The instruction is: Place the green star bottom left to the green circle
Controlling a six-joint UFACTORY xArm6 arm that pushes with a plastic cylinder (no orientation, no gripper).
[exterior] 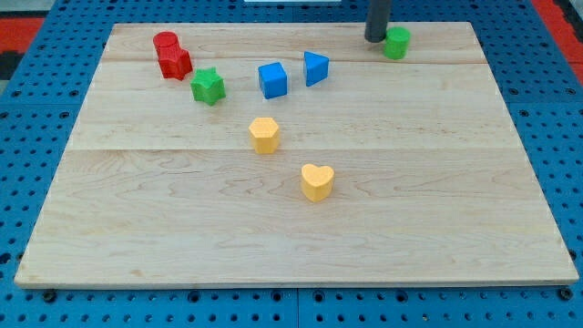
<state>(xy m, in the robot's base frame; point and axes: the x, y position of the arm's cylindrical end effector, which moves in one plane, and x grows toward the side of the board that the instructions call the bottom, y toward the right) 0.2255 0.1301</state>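
Observation:
The green star [208, 87] lies on the wooden board at the view's upper left. The green circle [396, 42] stands near the board's top edge, at the view's upper right, far to the right of the star. My tip [375, 37] is at the top of the view, just left of the green circle and close beside it, perhaps touching. The rod runs up out of the frame. The tip is far from the green star.
A red cylinder [165, 43] and a red block [174, 63] sit just up-left of the star. A blue cube [272, 80] and a blue triangular block [315, 68] lie between star and circle. A yellow hexagon [264, 135] and yellow heart [317, 181] lie mid-board.

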